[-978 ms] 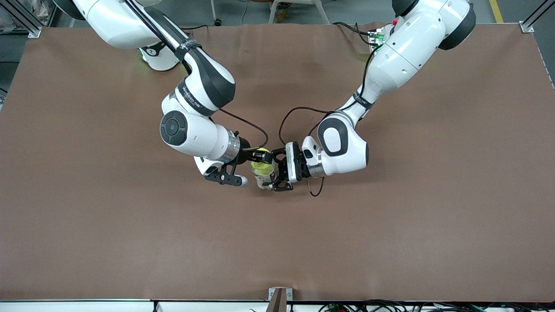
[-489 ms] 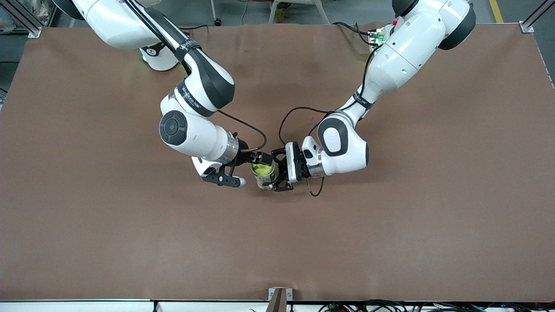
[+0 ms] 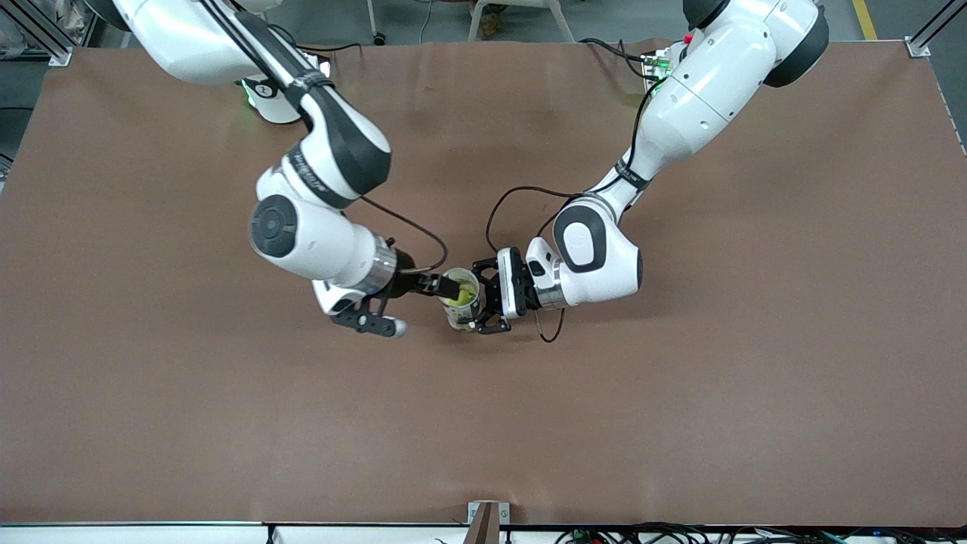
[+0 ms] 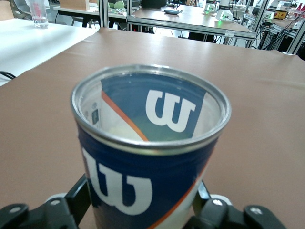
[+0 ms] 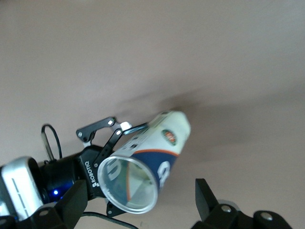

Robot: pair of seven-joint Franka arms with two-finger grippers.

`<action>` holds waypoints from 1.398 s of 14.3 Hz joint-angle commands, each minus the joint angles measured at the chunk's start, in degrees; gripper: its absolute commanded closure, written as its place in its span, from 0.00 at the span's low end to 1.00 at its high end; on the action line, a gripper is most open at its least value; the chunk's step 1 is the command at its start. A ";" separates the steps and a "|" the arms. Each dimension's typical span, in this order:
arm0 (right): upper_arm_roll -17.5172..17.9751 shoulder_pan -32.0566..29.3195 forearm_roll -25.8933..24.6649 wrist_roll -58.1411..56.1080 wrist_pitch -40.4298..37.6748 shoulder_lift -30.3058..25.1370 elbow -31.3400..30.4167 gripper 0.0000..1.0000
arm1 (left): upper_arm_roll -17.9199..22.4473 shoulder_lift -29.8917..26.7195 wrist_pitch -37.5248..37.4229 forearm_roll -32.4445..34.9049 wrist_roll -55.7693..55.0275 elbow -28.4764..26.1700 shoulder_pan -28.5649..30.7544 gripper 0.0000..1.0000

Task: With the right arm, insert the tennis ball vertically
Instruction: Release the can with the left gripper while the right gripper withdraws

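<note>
Brown paper is covering the table (image 3: 151, 423); well in from its edges, an upright blue-and-white tennis-ball can (image 3: 461, 299) is showing a yellow-green tennis ball (image 3: 458, 298) inside. Insertion seems done. The left gripper (image 3: 483, 302) is loosely flanking the can; the right gripper (image 3: 412, 306), wide open and empty, is hanging beside it.

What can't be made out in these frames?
- Tennis ball: the front view shows only a yellow-green patch; the can wall hides how deep the ball sits.
- Can's base: cut off by the picture's edge in the left wrist view.
- Ball in the right wrist view: the pale, washed-out inside of the can's mouth shows no clear ball.
</note>
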 commanded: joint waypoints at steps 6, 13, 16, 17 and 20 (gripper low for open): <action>0.59 -12.22 -10.16 -8.88 -26.03 -10.10 6.41 0.00 | 3.15 -0.78 0.61 10.82 -14.82 -2.22 0.25 0.00; -2.11 -21.92 -14.65 -24.19 -31.15 -15.47 6.41 0.00 | 4.73 -3.33 -5.89 39.48 -41.35 -1.09 5.08 0.00; -19.30 -10.61 -14.05 -26.73 -30.97 -17.93 6.41 0.00 | 5.00 -4.56 -13.95 49.86 -52.53 3.03 7.80 0.00; -22.67 -8.92 -13.95 -30.75 -30.97 -18.46 6.41 0.00 | 5.17 -4.56 -16.77 52.76 -55.00 4.79 9.12 0.00; -27.43 -9.25 -14.04 -41.94 -31.06 -21.70 4.93 0.00 | 5.35 -6.75 -25.03 61.20 -66.22 7.88 12.55 0.00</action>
